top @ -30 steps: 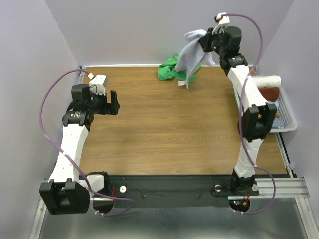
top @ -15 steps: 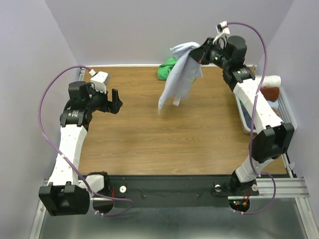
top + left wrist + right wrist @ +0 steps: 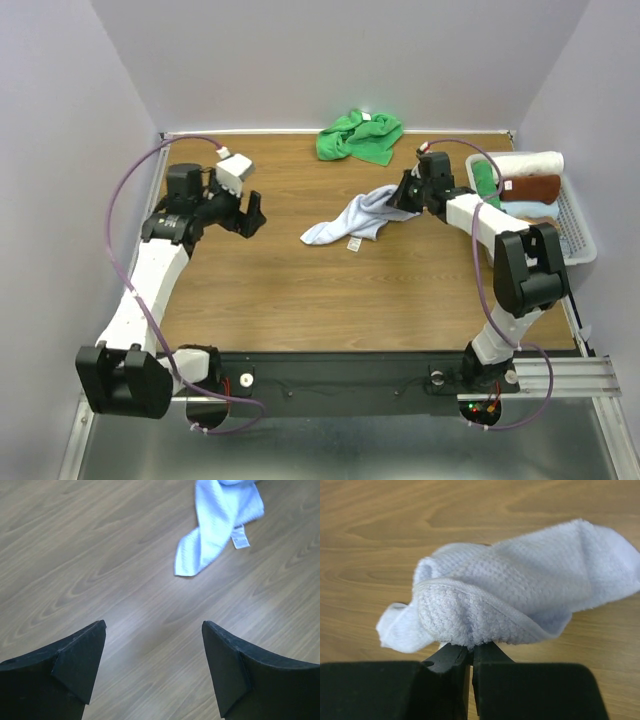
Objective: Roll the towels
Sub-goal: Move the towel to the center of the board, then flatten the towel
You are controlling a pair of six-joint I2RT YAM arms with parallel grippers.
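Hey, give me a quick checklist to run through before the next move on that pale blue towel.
1. Grip: right gripper shut on one end of the pale bluish-white cloth towel: ok.
2. Free hand: left gripper open, apart from that towel: ok.
3. Towel spread flat on the wooden table: not ok, it is twisted and bunched.
4. Towel's small white label in sight: ok.
5. Crumpled bright green cloth towel lies apart at the far edge: ok.

The pale bluish-white towel (image 3: 350,218) lies rumpled and stretched out, right of centre, its small label (image 3: 354,243) on the near side and its right end bunched up. The bright green towel (image 3: 358,137) sits crumpled far back.
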